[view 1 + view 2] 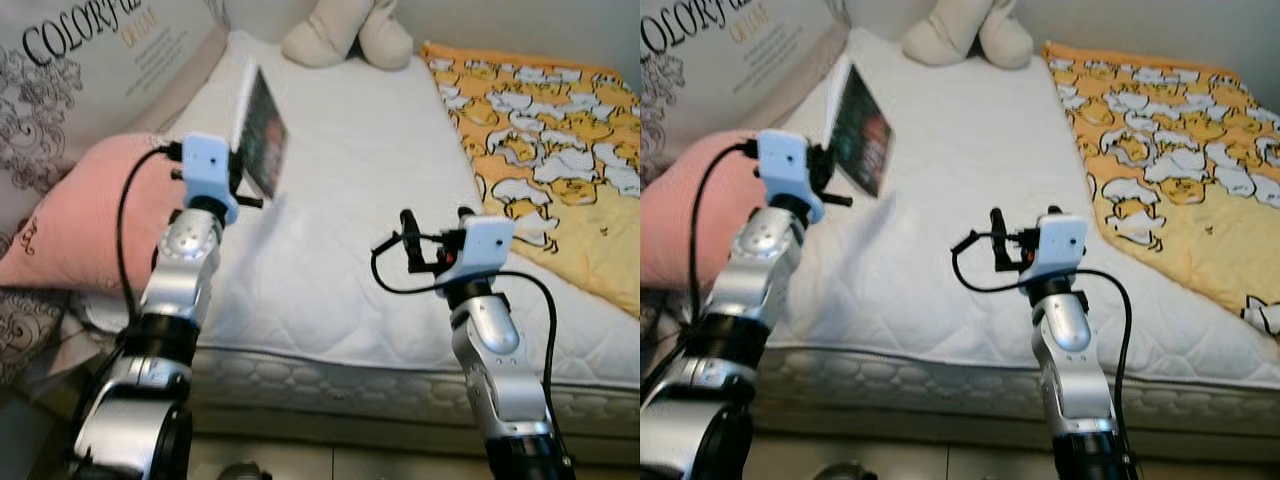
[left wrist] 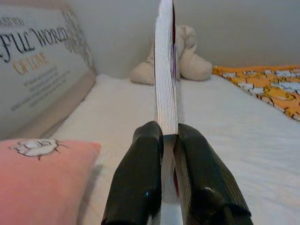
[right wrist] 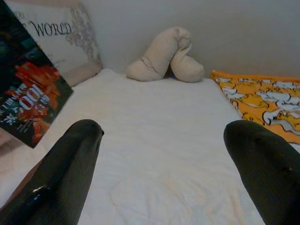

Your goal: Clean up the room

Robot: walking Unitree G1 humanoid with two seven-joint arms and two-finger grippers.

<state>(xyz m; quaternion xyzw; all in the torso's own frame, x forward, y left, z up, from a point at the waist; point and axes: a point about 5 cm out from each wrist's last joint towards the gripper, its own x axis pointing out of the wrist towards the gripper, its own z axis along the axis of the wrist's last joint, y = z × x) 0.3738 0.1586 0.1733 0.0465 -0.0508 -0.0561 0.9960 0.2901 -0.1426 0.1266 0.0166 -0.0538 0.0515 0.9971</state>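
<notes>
Left gripper [image 2: 169, 140] raised, clamping book [image 1: 262, 131] above mattress [image 1: 350, 200]; right gripper [image 3: 164, 140] spread.

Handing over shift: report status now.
Left gripper shut on book, held up over the mattress. Right gripper open, hovering above the mattress. Pink pillow beside left arm; nothing blocking.
</notes>
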